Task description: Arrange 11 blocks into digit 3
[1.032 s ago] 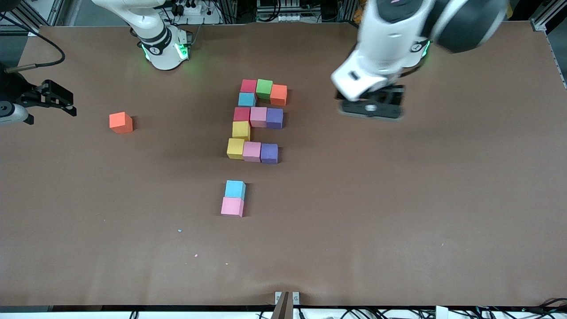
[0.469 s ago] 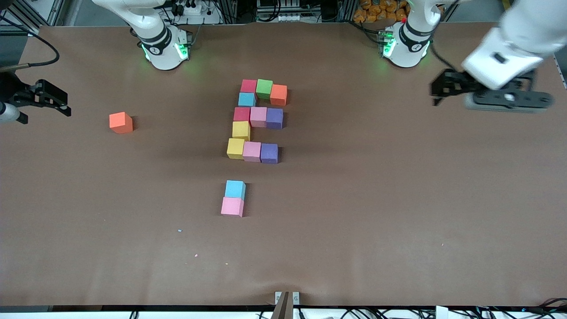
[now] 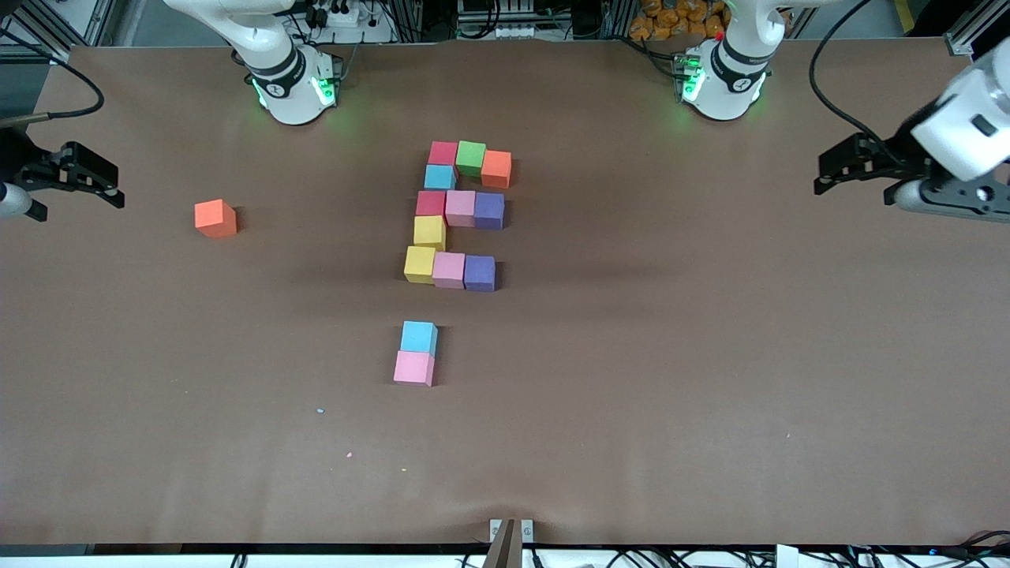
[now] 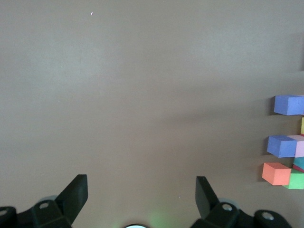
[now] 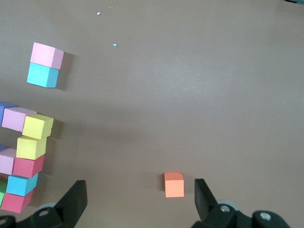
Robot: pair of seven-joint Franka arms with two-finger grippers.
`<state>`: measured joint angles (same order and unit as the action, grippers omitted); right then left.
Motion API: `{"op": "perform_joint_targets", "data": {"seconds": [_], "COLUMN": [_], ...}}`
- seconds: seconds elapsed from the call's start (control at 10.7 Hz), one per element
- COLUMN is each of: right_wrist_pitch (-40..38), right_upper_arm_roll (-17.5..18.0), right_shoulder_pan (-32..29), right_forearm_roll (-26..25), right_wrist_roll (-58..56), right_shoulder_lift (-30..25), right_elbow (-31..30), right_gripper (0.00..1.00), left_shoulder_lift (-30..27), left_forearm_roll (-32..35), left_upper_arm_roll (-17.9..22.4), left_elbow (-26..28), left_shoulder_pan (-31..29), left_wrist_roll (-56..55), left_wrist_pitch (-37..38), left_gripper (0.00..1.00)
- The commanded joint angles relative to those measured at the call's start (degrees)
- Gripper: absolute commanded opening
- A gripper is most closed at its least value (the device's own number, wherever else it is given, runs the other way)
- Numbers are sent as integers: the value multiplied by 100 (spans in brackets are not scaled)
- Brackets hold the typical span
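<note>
While eleven cubes are lying in touching rows as the digit 3 at the middle of the table, the left gripper is hanging over the left arm's end, fingers spread and gripping nothing. Over the right arm's end, the right gripper is waiting, jaws apart and bare, near a loose orange cube. Nearer the camera, a blue cube is touching a pink cube.

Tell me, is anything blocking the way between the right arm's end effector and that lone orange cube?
Nothing visible. The open right end effector hangs over bare table at its arm's end, with only open surface between it and the lone orange cube.
</note>
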<state>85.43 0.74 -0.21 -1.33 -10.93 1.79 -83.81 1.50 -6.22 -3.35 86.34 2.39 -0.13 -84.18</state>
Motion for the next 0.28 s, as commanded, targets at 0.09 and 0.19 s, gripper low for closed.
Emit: {"op": "perform_joint_targets", "data": {"seconds": [0.09, 0.19], "right_wrist_pitch": [-9, -35], "right_upper_arm_roll": [23, 23], "right_shoulder_pan": [-40, -40], "right_forearm_roll": [-87, -87], "right_wrist_roll": [21, 21], "right_shoulder_lift": [-92, -83], "right_elbow": [-48, -48], "right_gripper": [100, 100], "left_shoulder_lift": [-220, -229], "left_forearm_roll": [-73, -64], "left_upper_arm_roll": [71, 71], "left_elbow": [190, 199], "left_shoulder_pan": [95, 147], "left_wrist_roll": [39, 31], "left_wrist_pitch": [-55, -55], "left_gripper": [100, 100]}}
